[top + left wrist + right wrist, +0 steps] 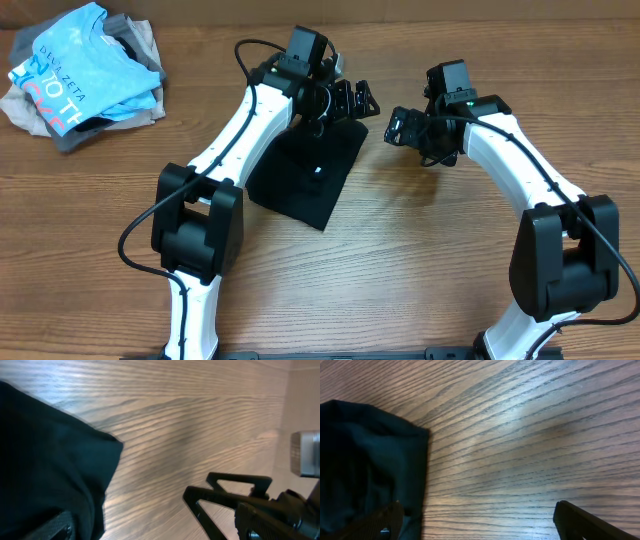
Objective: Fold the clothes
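The clothes [300,180], one black garment, lie folded into a compact slab on the wooden table, with a small white speck [316,171] on top. My left gripper [352,100] hovers just past its far right corner, open, with nothing in it. In the left wrist view the black cloth [50,460] fills the left side and bare wood shows between the fingers of the left gripper [160,530]. My right gripper [405,127] stands open a little right of the garment. Its wrist view shows the cloth's corner [365,460] on the left and bare wood across the right gripper [482,525].
A heap of other garments sits at the table's far left corner, a light blue lettered tee [70,60] over grey and beige ones [140,45]. Both white arms reach in from the near edge. Black gripper parts [225,495] crowd the lower right of the left wrist view.
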